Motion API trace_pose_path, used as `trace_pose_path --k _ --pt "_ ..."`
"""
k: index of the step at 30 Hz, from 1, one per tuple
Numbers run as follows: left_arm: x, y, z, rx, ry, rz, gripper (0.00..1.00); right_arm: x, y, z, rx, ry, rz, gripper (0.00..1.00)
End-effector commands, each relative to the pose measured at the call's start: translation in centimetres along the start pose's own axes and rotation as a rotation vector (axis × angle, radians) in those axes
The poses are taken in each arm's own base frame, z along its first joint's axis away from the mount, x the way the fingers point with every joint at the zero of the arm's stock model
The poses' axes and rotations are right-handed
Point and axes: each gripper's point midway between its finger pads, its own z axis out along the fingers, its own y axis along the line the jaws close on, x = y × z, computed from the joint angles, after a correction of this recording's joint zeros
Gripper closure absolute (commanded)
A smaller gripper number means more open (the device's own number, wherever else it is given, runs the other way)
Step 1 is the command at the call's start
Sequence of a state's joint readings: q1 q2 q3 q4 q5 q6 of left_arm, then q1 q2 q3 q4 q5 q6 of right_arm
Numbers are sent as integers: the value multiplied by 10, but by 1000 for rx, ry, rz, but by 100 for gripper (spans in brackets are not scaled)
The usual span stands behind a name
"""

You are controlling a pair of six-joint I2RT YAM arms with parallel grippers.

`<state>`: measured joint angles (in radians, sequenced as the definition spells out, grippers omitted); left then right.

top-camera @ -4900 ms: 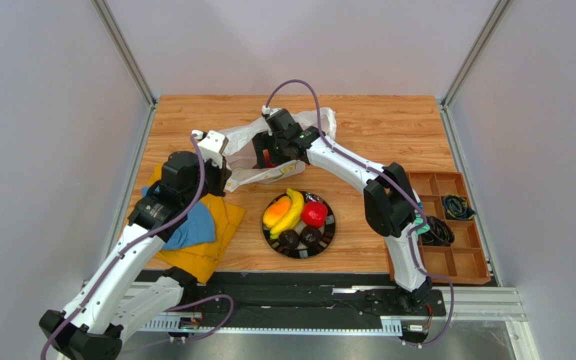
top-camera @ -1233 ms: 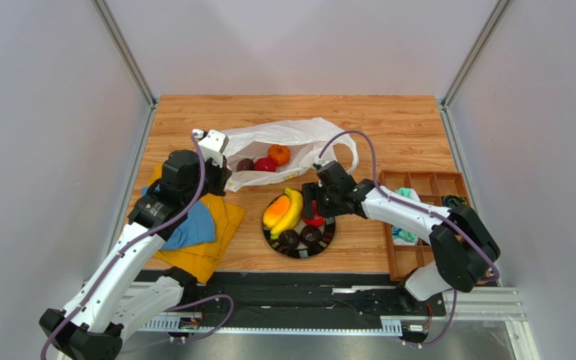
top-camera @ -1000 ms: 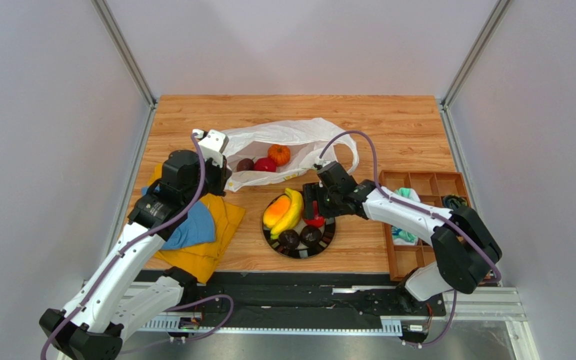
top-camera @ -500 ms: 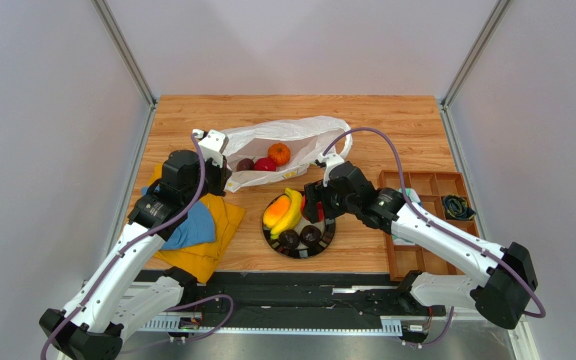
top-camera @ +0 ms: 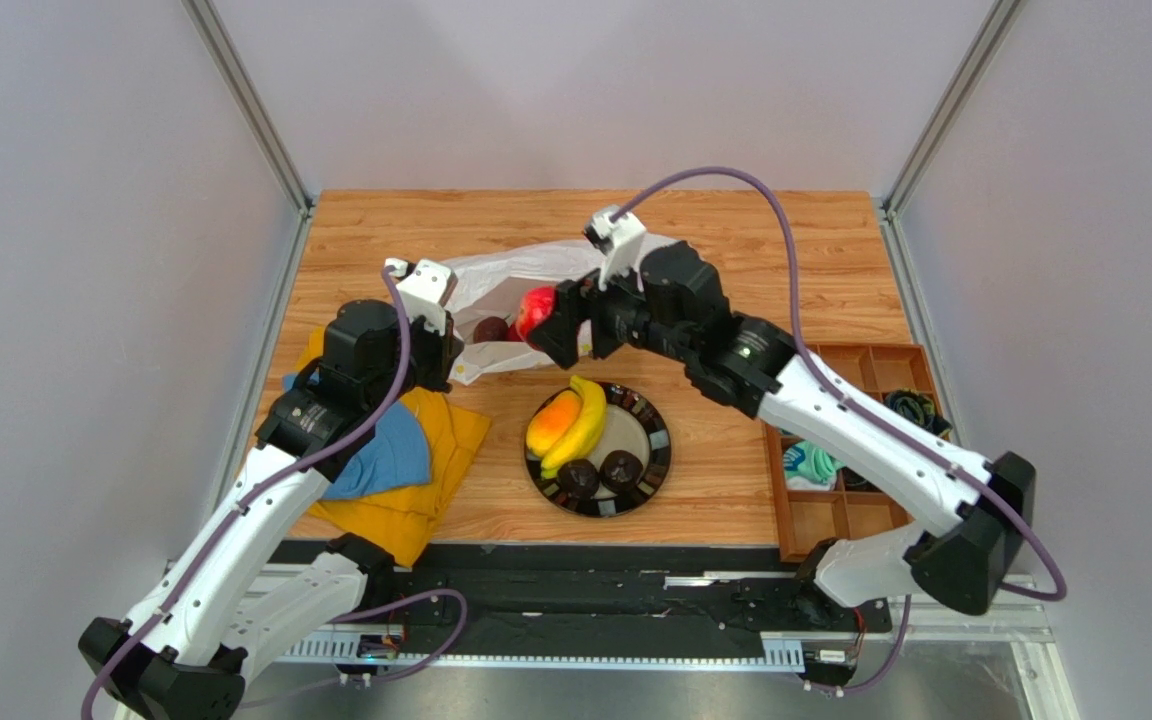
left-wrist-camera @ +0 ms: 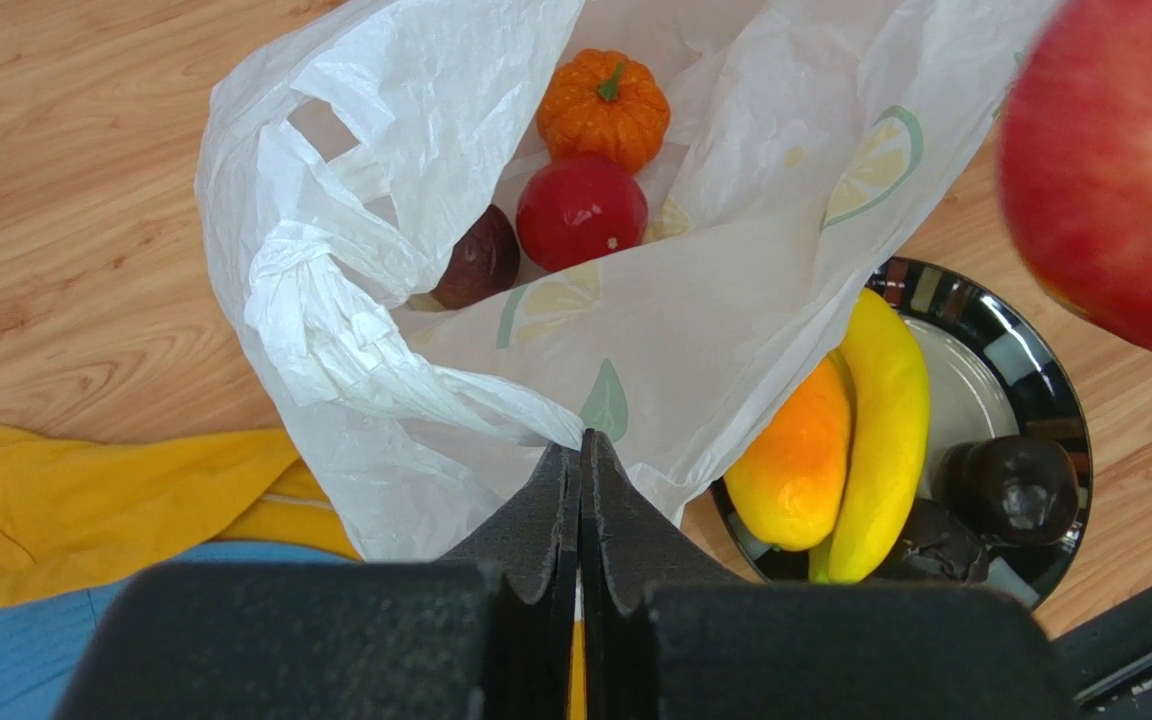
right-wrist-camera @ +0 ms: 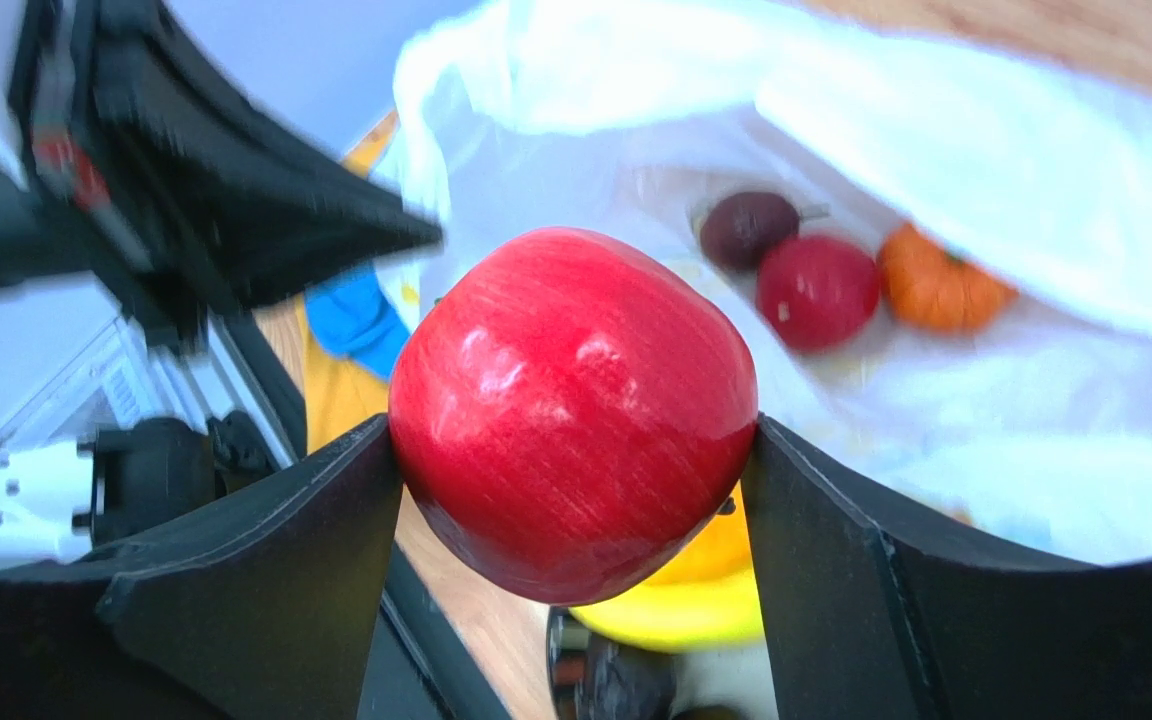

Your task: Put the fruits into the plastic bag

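Observation:
The plastic bag (top-camera: 485, 278) lies open at the back of the table. My left gripper (top-camera: 444, 357) is shut on its near edge (left-wrist-camera: 581, 450). Inside lie a ribbed orange fruit (left-wrist-camera: 605, 108), a red round one (left-wrist-camera: 582, 210) and a dark purple one (left-wrist-camera: 477, 255). My right gripper (top-camera: 545, 323) is shut on a red apple (right-wrist-camera: 575, 413) and holds it in the air above the bag's mouth. The black plate (top-camera: 662, 450) holds the banana (top-camera: 585, 420), the mango (top-camera: 549, 425) and two dark round fruits (top-camera: 579, 477).
A blue cloth (top-camera: 387, 450) lies on a yellow cloth (top-camera: 425, 495) under my left arm. A brown compartment tray (top-camera: 898, 518) with cables stands at the right edge. Grey walls close in the left, right and back.
My right gripper has lifted the red apple off the plate and carried it back and left to above the bag's mouth. The left gripper has kept hold of the bag.

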<state>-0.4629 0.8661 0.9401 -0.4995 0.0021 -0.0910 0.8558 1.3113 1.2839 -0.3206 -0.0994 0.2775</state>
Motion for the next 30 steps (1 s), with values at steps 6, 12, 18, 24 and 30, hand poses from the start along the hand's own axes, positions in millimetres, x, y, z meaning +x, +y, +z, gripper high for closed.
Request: trace_pose_path --k 6,12,18,24,30 --pt "-21 -2 -7 7 -57 -5 100 -31 -17 87 55 42 -40 53" --pt "-21 -3 -6 13 -55 -6 100 -6 -49 117 119 133 3 53" --pt "-21 -4 -7 14 -57 -8 100 16 -90 135 210 188 34 53" --pt "-21 -3 -7 11 -57 -6 100 39 -126 151 299 233 48 51" --pt "-21 -3 -6 10 -55 -6 100 70 -149 163 378 297 51 50"
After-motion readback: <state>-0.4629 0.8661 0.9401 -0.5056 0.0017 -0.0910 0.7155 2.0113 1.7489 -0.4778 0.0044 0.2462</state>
